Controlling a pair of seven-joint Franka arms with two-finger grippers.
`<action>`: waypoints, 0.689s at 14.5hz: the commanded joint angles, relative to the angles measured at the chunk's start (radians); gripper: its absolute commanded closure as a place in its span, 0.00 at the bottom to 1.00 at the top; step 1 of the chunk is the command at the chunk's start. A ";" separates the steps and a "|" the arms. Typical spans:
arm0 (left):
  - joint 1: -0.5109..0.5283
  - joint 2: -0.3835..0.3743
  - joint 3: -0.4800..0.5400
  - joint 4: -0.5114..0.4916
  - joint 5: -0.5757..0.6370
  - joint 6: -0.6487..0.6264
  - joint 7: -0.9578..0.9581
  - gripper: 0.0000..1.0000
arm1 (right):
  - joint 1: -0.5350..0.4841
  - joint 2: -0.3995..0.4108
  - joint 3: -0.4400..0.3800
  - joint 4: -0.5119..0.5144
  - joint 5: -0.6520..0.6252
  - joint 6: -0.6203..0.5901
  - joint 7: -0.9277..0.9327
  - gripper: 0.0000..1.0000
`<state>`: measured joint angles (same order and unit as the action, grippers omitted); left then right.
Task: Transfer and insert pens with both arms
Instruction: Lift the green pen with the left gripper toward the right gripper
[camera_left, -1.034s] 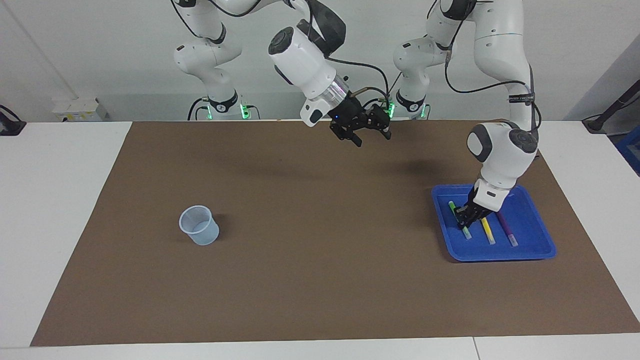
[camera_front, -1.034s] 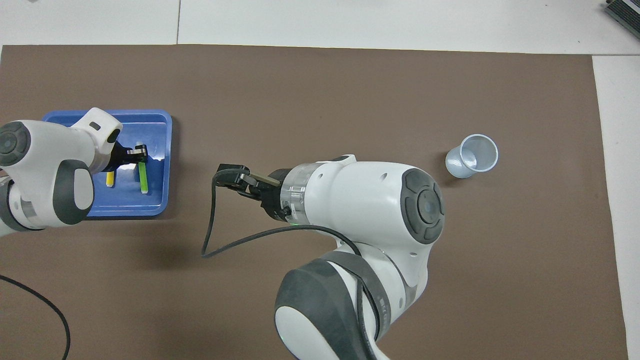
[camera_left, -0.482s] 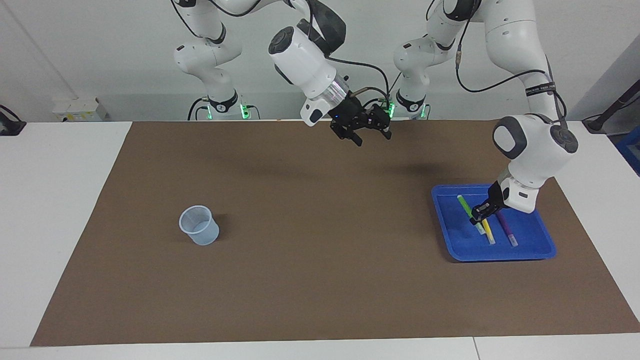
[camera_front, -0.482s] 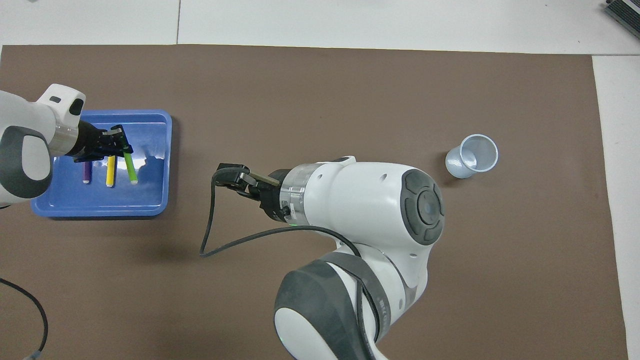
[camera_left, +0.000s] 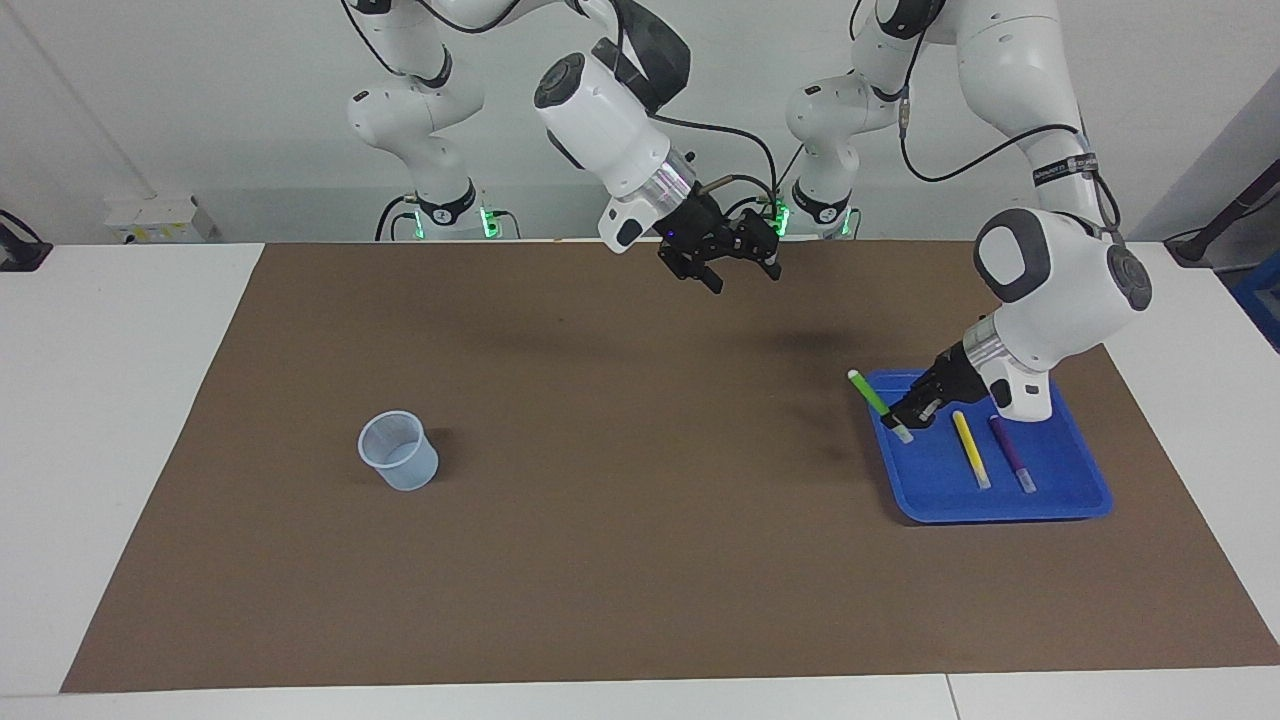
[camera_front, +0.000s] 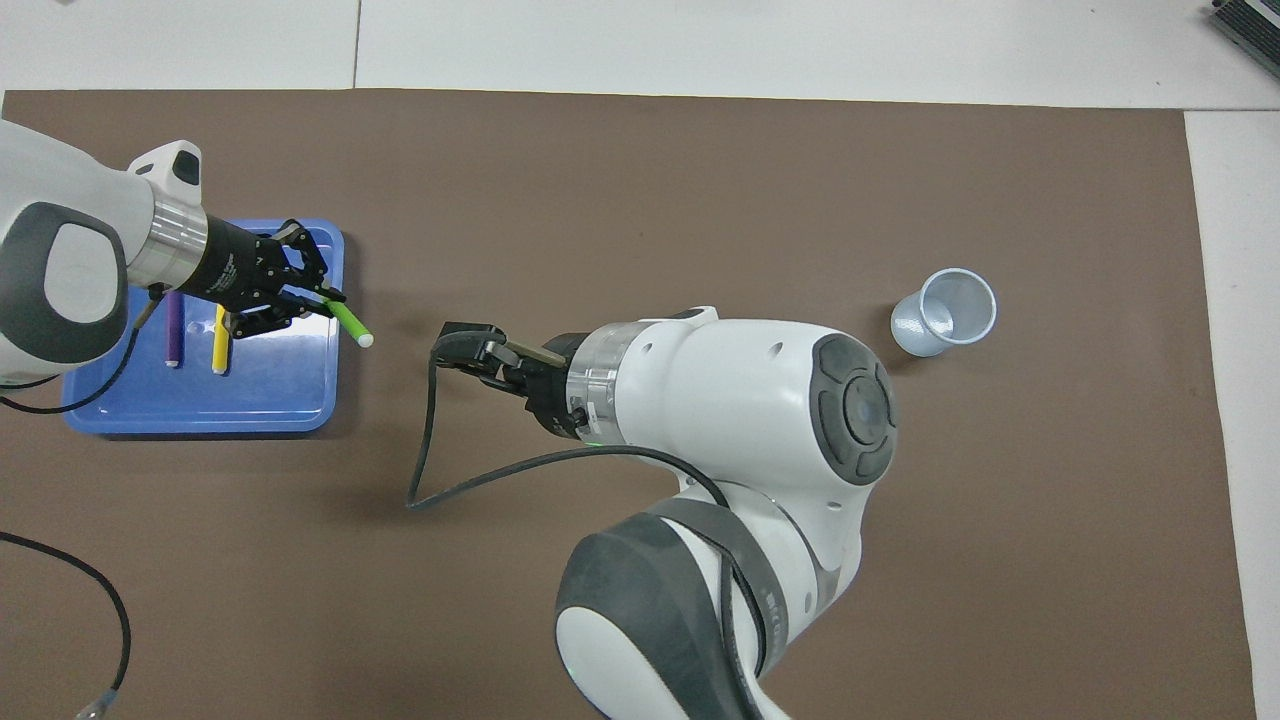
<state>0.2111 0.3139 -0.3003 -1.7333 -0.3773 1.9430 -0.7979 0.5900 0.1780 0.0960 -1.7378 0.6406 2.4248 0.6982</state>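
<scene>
Pens first: the green pen (camera_left: 880, 404) is clamped in the left gripper (camera_left: 908, 412), lifted and tilted over the tray (camera_left: 1000, 505) edge that faces the table's middle, one end sticking out past the rim. Yellow pen (camera_left: 970, 449) and purple pen (camera_left: 1011, 452) lie side by side in the tray. The right gripper (camera_left: 738, 270) hangs over the mat (camera_left: 640, 560) with fingers apart, holding nothing. A cup (camera_left: 398, 451) stands beside the right arm's wrist, away from its gripper.
</scene>
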 joint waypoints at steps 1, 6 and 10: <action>-0.064 -0.039 0.007 -0.002 -0.090 -0.053 -0.195 1.00 | -0.039 -0.002 0.008 -0.022 0.005 0.028 -0.103 0.00; -0.111 -0.047 -0.016 -0.006 -0.267 -0.058 -0.437 1.00 | -0.110 0.035 0.007 -0.020 -0.133 0.034 -0.325 0.03; -0.139 -0.049 -0.016 -0.015 -0.327 -0.045 -0.495 1.00 | -0.114 0.067 0.007 -0.017 -0.150 0.125 -0.345 0.16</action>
<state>0.0814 0.2850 -0.3242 -1.7329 -0.6654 1.9072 -1.2612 0.4800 0.2341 0.0944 -1.7512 0.5106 2.5027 0.3684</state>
